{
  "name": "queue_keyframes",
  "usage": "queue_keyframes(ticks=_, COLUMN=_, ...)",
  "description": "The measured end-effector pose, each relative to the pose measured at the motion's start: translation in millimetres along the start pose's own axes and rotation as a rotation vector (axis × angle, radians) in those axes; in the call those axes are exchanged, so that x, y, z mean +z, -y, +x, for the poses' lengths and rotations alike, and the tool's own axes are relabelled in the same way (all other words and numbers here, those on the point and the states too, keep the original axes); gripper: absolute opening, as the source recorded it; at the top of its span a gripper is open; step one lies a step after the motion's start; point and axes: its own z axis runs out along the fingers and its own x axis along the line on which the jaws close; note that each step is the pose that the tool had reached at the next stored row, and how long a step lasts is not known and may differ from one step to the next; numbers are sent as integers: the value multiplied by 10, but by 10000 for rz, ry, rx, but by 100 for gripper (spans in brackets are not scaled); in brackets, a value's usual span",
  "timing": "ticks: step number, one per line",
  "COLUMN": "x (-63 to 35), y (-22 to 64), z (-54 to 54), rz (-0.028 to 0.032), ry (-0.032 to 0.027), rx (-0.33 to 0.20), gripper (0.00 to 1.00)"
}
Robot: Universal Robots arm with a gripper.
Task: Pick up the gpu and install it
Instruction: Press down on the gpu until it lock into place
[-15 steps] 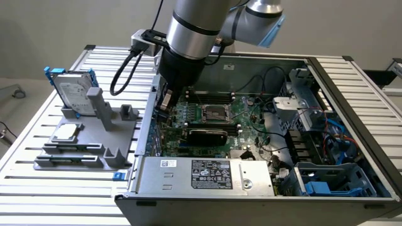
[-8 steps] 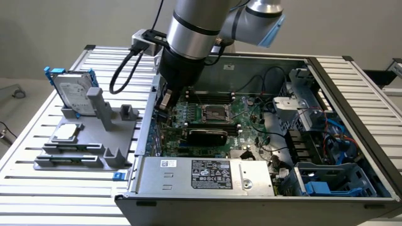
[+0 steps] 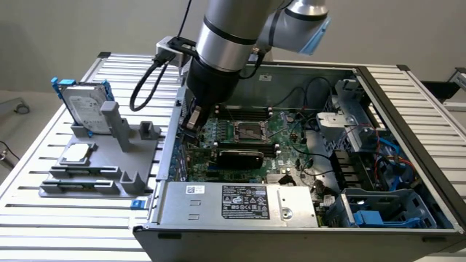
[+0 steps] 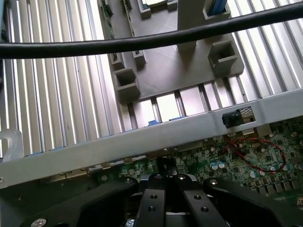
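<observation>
The gpu [image 3: 240,158], with its glossy black shroud, stands on edge on the green motherboard [image 3: 284,136] inside the open computer case, just below the processor socket. My gripper [image 3: 193,121] hangs over the motherboard's edge on the exterior view's left, close to the case wall and up and to the left of the gpu, apart from it. In the wrist view the black fingers [image 4: 152,194] are pressed together, so the gripper [image 4: 165,178] is shut with nothing between them, above the green board [image 4: 246,156].
A grey fixture [image 3: 102,164] outside the case holds a silver hard drive in a blue frame [image 3: 84,103] and a small processor chip [image 3: 78,154]. The case wall [image 4: 165,132], a black cable [image 4: 142,40] and the power supply [image 3: 240,202] crowd the gripper.
</observation>
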Motion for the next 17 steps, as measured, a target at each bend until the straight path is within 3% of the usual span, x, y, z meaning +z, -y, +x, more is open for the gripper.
queue_keyframes(ticks=7, x=-96, y=10, z=4, rz=-96, ry=11, rx=233, gripper=11)
queue_keyframes(ticks=9, x=-109, y=22, z=2, rz=-108, ry=-21, rx=311, gripper=11)
queue_keyframes(ticks=11, x=-111, y=26, z=5, rz=-98, ry=-83, rx=379, gripper=11)
queue_keyframes(ticks=14, x=-111, y=29, z=8, rz=-58, ry=-238, rx=496, gripper=11)
queue_keyframes(ticks=17, x=-102, y=32, z=11, rz=-35, ry=-346, rx=662, gripper=11)
